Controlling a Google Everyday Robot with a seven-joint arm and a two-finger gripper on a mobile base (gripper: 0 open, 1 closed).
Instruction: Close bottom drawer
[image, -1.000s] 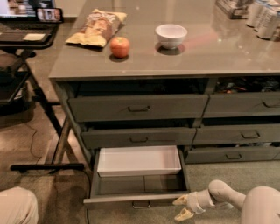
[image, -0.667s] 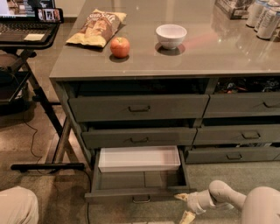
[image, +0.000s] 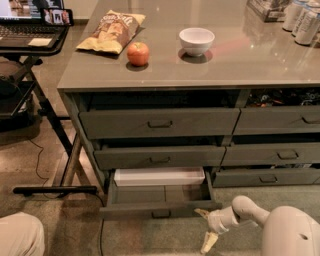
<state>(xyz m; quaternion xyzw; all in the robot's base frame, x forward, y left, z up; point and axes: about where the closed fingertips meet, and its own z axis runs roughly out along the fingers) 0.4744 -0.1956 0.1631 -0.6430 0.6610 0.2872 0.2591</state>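
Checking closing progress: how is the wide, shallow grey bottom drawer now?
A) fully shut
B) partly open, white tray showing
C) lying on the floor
B: the grey bottom drawer juts out, its long white tray insert visible, with the robot's open hand by its front right corner.

Countertop (image: 260, 60): grey, smooth, glossy, mirrors bowl (image: 196, 40). Bowl: white, glazed look. Apple (image: 138, 53): shiny skin. Chip bag (image: 112, 32): crinkled glossy foil. Bottom drawer (image: 160, 205): matt grey front. Tray insert (image: 159, 176): smooth white, plastic-looking. Floor (image: 50, 165): dull, speckled. Gripper (image: 205, 228), low right, just beside drawer's front corner: cream matt fingers (image: 209, 242) spread. Arm shell (image: 250, 210): smooth off-white plastic.
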